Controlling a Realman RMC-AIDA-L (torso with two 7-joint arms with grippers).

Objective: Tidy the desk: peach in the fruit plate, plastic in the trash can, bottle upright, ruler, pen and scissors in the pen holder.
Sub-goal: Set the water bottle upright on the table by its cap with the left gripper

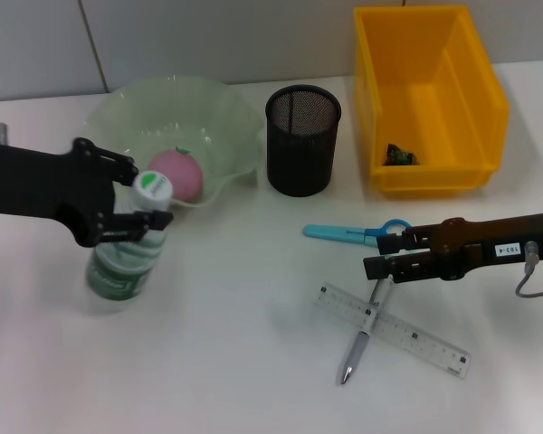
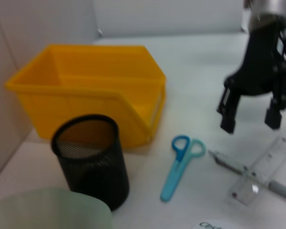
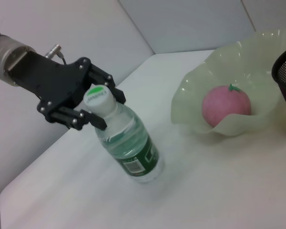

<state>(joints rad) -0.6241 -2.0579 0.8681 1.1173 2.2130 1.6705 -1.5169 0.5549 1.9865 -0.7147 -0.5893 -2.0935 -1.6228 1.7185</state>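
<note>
Bottle point(image 1: 127, 249) upright, neck between left gripper point(image 1: 140, 199) jaws.

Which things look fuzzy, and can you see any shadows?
Left wrist view: the plate edge up close is smeared, and so is the ruler. Head view: the pen casts a faint shadow on the table. Right wrist view: the bottle looks sharp.
</note>
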